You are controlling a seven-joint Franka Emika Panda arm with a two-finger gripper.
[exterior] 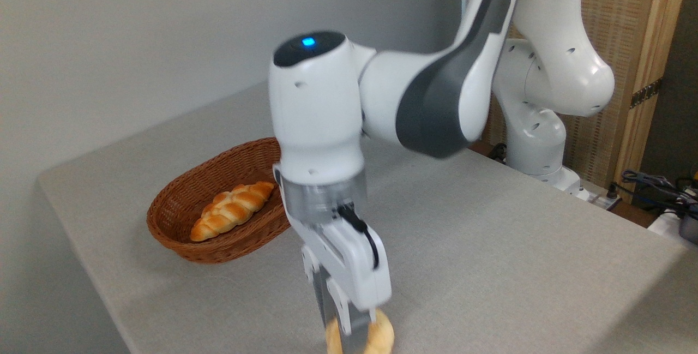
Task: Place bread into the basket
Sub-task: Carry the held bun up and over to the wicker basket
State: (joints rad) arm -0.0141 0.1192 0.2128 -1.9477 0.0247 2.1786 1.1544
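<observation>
White two-finger gripper (349, 329), bottom centre of the frame: 2 fingers clamped on the small round pale-yellow bread bun (381, 336) at the lower edge. Grey table (491, 245), centre. Oval reddish-brown wicker basket (180, 201), centre left, well apart from the bun. Long braided golden loaf (232, 210), inside the basket.

The arm (436, 97) is showing glossy white shells with dark grey panels and small round screw holes. A blue light (308, 42) is glowing on a black cap, and a black cable (362, 231) is looping beside the white end effector (349, 324).
</observation>
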